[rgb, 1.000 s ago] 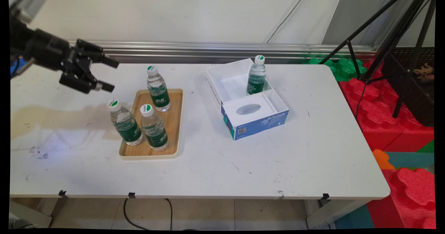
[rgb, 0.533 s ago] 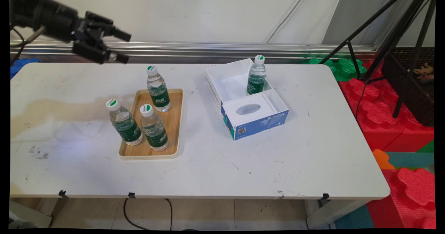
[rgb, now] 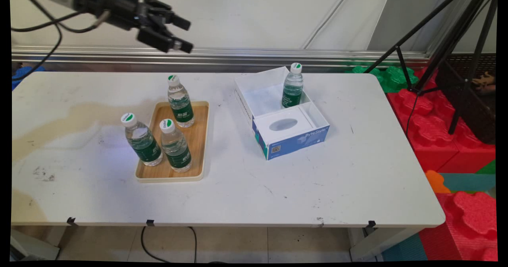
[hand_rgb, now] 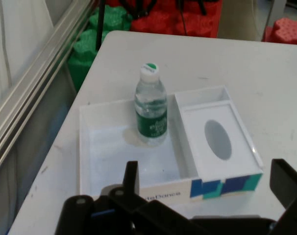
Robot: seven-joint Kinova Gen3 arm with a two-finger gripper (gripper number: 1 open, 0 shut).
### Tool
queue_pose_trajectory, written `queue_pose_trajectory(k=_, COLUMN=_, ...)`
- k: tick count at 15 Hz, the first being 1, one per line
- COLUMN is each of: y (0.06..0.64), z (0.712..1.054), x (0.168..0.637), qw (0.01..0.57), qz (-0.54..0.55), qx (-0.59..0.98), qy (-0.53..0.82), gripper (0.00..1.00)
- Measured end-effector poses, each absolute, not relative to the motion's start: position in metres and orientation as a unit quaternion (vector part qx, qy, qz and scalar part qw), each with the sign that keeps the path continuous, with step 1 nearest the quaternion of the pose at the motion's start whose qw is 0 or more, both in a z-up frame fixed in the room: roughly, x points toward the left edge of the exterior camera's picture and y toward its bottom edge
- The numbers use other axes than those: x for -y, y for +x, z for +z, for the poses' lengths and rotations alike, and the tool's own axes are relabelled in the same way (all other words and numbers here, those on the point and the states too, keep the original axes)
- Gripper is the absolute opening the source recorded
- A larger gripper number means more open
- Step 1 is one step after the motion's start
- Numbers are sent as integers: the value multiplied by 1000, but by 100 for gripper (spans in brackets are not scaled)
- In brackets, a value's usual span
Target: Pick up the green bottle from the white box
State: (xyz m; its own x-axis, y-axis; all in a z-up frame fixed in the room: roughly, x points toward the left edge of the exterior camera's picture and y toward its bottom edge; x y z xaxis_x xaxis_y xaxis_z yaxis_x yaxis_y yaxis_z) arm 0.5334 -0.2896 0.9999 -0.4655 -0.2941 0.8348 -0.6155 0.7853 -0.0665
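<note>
The box (rgb: 279, 112) is white inside, with a blue front marked in teal; the bottle (rgb: 293, 85) standing in it is clear with a green label and a white, green-marked cap; left of the box, the tray (rgb: 200, 140) is tan wood with a cream rim; the gripper (rgb: 185, 33) is black; the table (rgb: 337, 171) is white, stained brownish far left of the box

Empty pincer (rgb: 185, 33) (spread) above tray (rgb: 198, 140)

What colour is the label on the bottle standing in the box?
Dark green, on the bottle inside the white box; the hand view shows it best.
</note>
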Motion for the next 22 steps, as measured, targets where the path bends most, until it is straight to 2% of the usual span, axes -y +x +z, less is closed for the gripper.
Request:
queue_pose_trajectory(k=7, y=485, z=967, x=357, qw=420, qz=165, qx=845, qy=287, gripper=100)
queue_pose_trajectory(k=13, y=434, z=922, x=427, qw=392, qz=141, qx=857, qy=305, gripper=100)
queue_pose_trajectory(k=22, y=379, z=868, x=490, qw=367, qz=117, qx=871, qy=303, gripper=100)
